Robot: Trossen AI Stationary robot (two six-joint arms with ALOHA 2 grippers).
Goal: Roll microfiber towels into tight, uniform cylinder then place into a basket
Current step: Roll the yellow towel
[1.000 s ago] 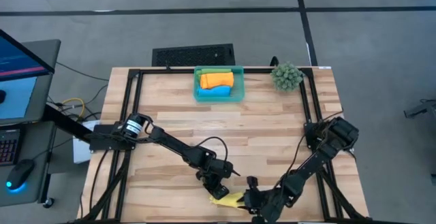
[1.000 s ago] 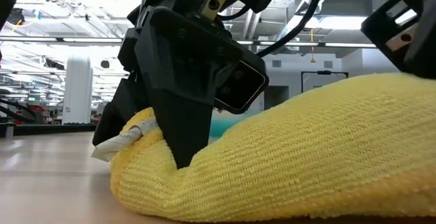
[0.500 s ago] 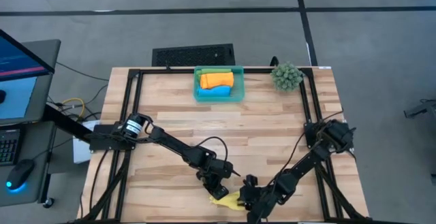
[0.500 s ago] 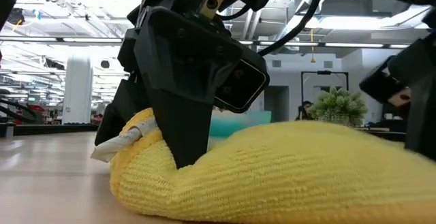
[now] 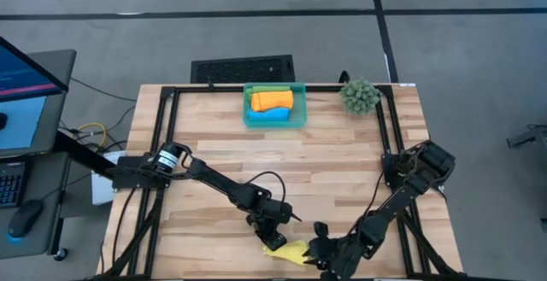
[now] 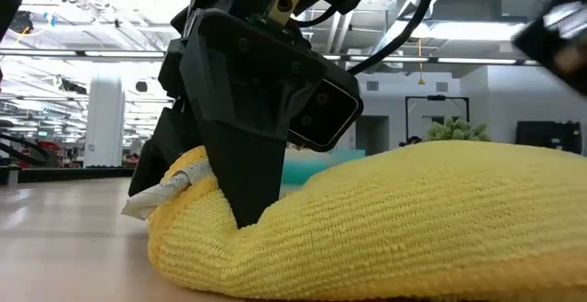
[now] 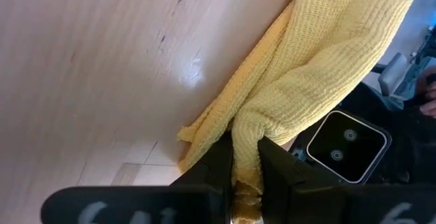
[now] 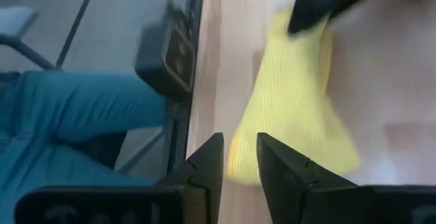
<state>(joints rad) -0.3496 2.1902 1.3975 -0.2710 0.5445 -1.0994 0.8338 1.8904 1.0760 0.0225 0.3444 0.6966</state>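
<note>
My left tool (image 7: 245, 176) stays pinching the yellow towel (image 5: 289, 250); my right tool (image 8: 238, 176), fingers parted with nothing between them, has swung back beside it, the roll not yet formed.

Left pincer (image 7: 245, 176) clamped; right pincer (image 8: 238, 163) parted

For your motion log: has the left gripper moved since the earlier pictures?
No. The left gripper stays clamped on the yellow towel, same spot against the table planks.

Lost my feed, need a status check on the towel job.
Left gripper shut on the yellow towel at the table's near edge. Right gripper at the towel's other end. Three towels already in the basket. Nothing blocking.
</note>
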